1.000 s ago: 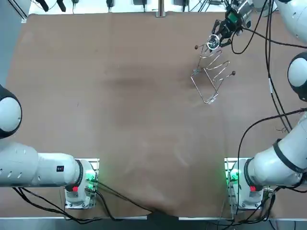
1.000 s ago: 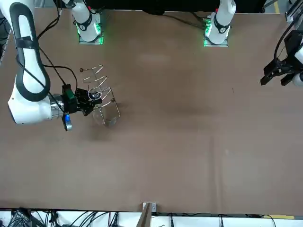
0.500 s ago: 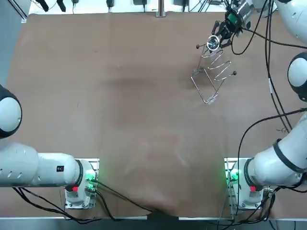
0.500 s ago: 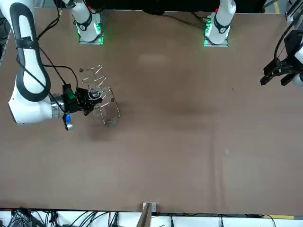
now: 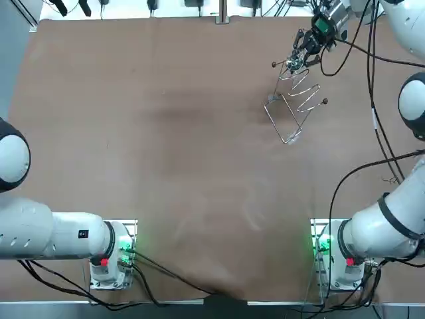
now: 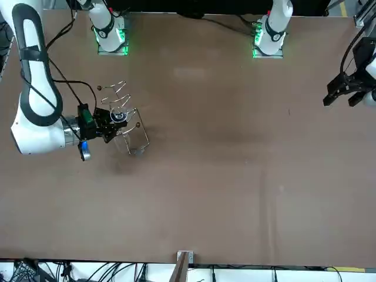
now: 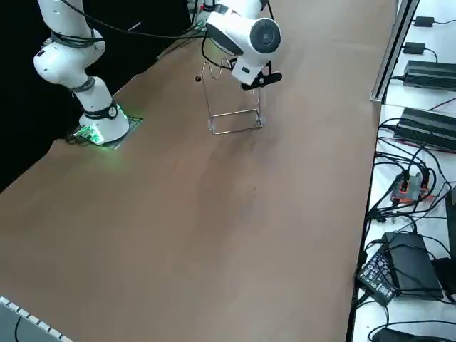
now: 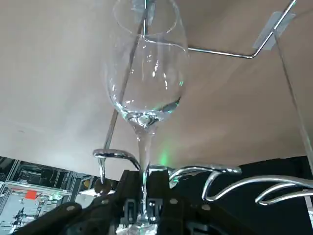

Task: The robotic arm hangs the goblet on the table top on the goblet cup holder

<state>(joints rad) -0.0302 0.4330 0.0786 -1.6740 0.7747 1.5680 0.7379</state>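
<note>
At the far right of the brown counter (image 5: pixel 166 133), seen from overhead, the right gripper (image 5: pixel 296 59) sits at the top of a wire goblet holder (image 5: pixel 293 109), at the end of the holder nearest the counter's far edge. The wrist view shows a clear glass goblet (image 8: pixel 145 88) held upside down. Its thin stem runs straight into the narrow gap between the two dark fingers (image 8: pixel 159 191), which pinch it from either side close to the foot, and its rounded bowl points away from them toward the counter surface. The bowl hangs inside the holder's frame. A straight wire of the holder's base crosses behind the rim, and whether the rim touches anything cannot be told. Just beyond the fingertips, the stem passes between two curved silver wires of the holder's top, one on each side of it. Whether the foot rests on those wires cannot be told, because the fingers hide it. There is one goblet and one holder. The holder is a single bent-wire rack standing on the counter on a rectangular base loop, with wavy top wires. Two of its wire ends carry small dark balls, one close beside the gripper and one well apart on the opposite side. From the front view the gripper comes at the holder from the side, with the bowl showing faintly below it within the wire frame
</note>
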